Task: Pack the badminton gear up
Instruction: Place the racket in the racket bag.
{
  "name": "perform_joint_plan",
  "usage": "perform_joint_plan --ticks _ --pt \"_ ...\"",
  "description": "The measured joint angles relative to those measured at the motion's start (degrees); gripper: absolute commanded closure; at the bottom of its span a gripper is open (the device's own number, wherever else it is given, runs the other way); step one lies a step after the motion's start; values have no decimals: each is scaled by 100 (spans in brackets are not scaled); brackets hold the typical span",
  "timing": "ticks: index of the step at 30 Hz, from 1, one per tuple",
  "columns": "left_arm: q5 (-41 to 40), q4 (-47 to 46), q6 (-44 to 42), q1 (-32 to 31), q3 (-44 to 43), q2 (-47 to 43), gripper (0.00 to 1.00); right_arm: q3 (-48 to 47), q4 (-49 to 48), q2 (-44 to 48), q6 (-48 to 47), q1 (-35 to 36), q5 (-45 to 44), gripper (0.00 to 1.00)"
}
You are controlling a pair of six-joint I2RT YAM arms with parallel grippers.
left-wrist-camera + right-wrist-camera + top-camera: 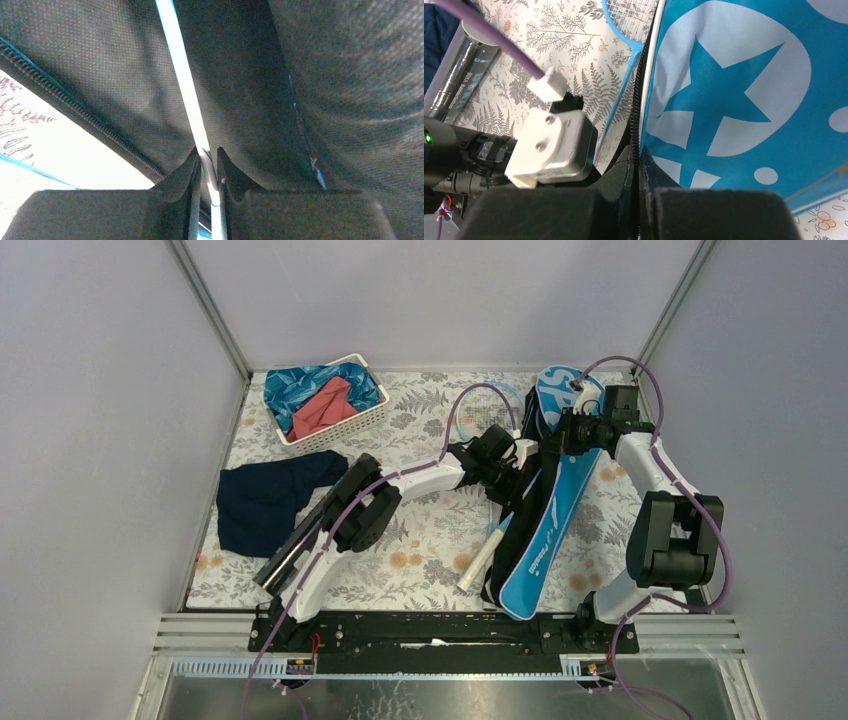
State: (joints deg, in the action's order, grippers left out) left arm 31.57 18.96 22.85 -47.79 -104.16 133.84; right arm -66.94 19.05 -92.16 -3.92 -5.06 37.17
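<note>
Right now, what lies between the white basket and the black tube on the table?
In the top view, a navy cloth lies crumpled on the patterned table, between the white basket and the black tube.

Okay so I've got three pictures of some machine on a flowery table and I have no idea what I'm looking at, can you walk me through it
Two robot arms are bolted at the table's near edge. The wide picture looks down from above; the other two come from cameras on each wrist. On the table lie a blue racket bag, a white basket of cloths, a navy cloth and a black tube. The left gripper is pinching a racket's light-blue shaft inside the bag. The right gripper is shut on the bag's zipper edge.
</note>
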Motion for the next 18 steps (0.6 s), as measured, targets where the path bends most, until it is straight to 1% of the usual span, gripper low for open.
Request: perform_joint_plan --ticks 11,18 --pt "688 46 1276 118 -125 26 100 400 -7 269 -177 2 0 100" --pt "964 -450 2310 116 -111 26 100 662 -269 367 17 2 -20 100"
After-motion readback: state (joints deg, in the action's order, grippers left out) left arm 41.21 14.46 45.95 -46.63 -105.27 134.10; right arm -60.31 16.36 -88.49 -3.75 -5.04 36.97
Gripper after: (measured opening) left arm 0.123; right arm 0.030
